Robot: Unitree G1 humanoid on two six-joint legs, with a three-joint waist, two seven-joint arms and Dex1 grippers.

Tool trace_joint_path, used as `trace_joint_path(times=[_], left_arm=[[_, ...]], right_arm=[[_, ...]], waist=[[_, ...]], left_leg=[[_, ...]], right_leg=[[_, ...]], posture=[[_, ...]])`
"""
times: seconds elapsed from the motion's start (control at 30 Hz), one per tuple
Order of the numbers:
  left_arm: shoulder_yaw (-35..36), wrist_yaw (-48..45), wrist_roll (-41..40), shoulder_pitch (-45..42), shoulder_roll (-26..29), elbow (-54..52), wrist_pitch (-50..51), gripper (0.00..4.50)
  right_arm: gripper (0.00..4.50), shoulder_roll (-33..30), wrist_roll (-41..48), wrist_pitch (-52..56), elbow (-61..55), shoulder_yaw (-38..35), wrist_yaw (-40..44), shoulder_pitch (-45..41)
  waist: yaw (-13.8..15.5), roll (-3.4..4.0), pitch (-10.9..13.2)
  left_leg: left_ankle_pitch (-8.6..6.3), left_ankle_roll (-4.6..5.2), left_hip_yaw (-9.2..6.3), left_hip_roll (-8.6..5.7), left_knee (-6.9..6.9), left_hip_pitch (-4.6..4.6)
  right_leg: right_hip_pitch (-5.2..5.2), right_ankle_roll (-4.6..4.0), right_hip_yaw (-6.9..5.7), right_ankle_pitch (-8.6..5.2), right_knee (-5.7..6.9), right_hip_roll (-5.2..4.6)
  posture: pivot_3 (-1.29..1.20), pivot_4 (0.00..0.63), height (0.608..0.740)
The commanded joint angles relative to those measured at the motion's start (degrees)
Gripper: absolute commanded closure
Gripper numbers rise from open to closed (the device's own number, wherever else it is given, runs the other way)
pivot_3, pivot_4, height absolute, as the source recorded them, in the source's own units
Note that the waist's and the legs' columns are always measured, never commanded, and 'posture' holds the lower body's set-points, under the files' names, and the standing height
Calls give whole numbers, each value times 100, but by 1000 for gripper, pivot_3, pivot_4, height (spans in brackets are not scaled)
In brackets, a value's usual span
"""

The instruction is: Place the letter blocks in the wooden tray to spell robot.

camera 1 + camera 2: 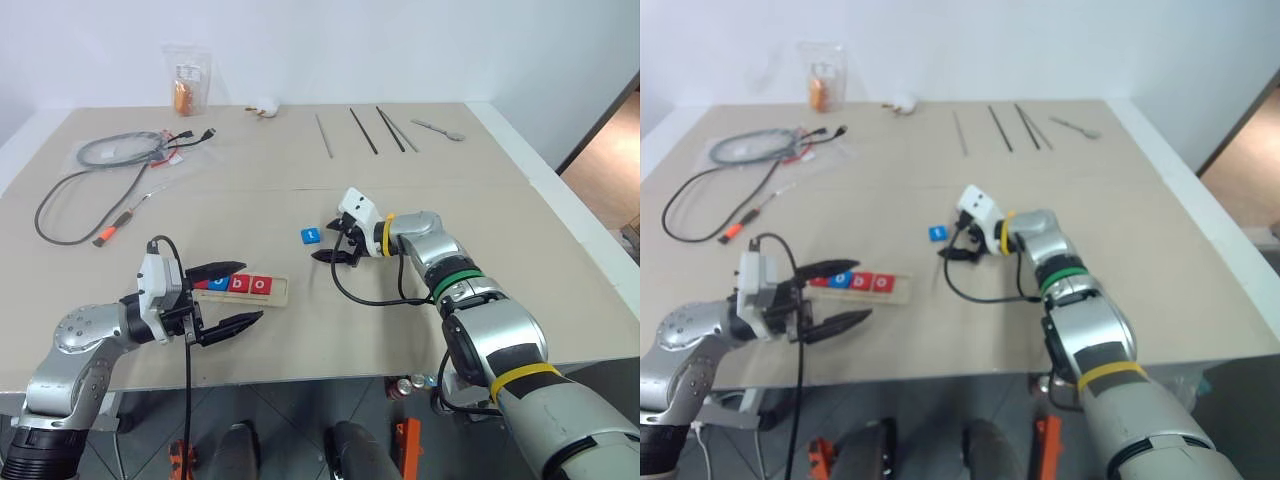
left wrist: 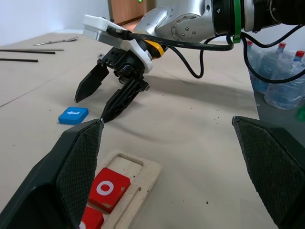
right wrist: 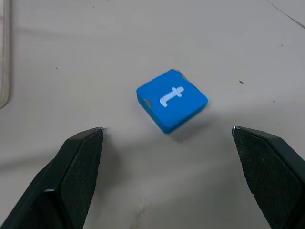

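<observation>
Worktop: pale beige surface that carries all the things.
Wooden tray: it lies near the front edge, at about 8 o'clock from the worktop's middle; its right end slot is bare wood.
Letter blocks in the tray: in the left eye view a blue one and two red ones show in a row; the white letters read "b" and "o" on the red ones, and the left part of the row is hidden behind the left gripper, so I cannot tell the rest.
Blue block "t": it lies flat on the worktop, apart from the tray, at about 1 o'clock from the tray's right end; the white "t" faces up.
Right gripper: jaws released and wide, empty; they stand just beside the blue block, at its 3 o'clock, and in the right wrist view the block lies ahead of the two fingers, not touching them.
Left gripper: jaws released, empty, above the left part of the tray.
Far side of the worktop: a grey cable, thin dark rods, a spoon and a clear bag with a label too small to read.
</observation>
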Motion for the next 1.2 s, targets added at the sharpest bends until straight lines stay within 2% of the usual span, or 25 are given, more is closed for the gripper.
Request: trace_joint_path(times=[0.03, 0.73, 0.77, 0.8, 0.83, 0.87, 0.9, 1.03, 1.2], left_arm=[[189, 56, -119, 63, 69, -258, -14, 0], [218, 278, -99, 155, 62, -452, 59, 0], [219, 286, -101, 158, 63, -455, 57, 0], [220, 293, -101, 161, 62, -456, 54, 0], [223, 293, -101, 165, 61, -453, 47, 0], [222, 296, -98, 165, 59, -453, 43, 0], [218, 299, -95, 164, 57, -455, 43, 0], [208, 315, -88, 157, 51, -457, 42, 0], [187, 334, -83, 127, 56, -460, 53, 0]], right_arm=[[49, 61, 41, -103, 80, -167, -79, -276], [49, 348, -59, -50, 356, -258, -121, -392], [592, 348, -69, -56, 358, -261, -107, -379], [907, 347, -78, -51, 363, -263, -103, -367], [994, 344, -89, -49, 369, -262, -108, -347], [1682, 340, -99, -37, 375, -269, -105, -329], [1838, 334, -106, -31, 379, -273, -98, -312], [3232, 327, -107, -18, 377, -285, -59, -269], [3331, 289, -112, -15, 359, -286, 13, -243]], waist=[[0, 0, 0], [2, 0, 0], [2, 0, 0], [3, 0, 0], [3, 0, 0], [3, 0, 0], [3, 0, 0], [3, 0, 0], [3, 0, 0]], left_leg=[[0, 0, 0, 0, 0, 0], [0, 0, 0, 0, 0, 0], [0, 0, 0, 0, 0, 0], [0, 0, 0, 0, 0, 0], [0, 0, 0, 0, 0, 0], [0, 0, 0, 1, 0, 0], [0, 0, 0, 1, 0, 0], [0, 0, 0, 0, 0, 0], [0, 0, 0, 0, 0, 0]], right_leg=[[0, 0, 0, 0, 0, 0], [0, 3, 0, 2, 0, 0], [0, 3, 0, 2, 0, 0], [0, 3, 0, 2, 0, 1], [0, 3, 0, 2, 0, 1], [0, 3, 0, 2, 0, 1], [0, 3, -1, 2, 0, 1], [0, 3, 0, 2, 0, 1], [0, 4, 0, 3, 0, 1]], posture=[[0, 150, 740], [0, 150, 740], [0, 150, 740], [0, 150, 740], [0, 150, 740], [0, 150, 740], [0, 150, 740], [0, 150, 740], [0, 150, 740]])
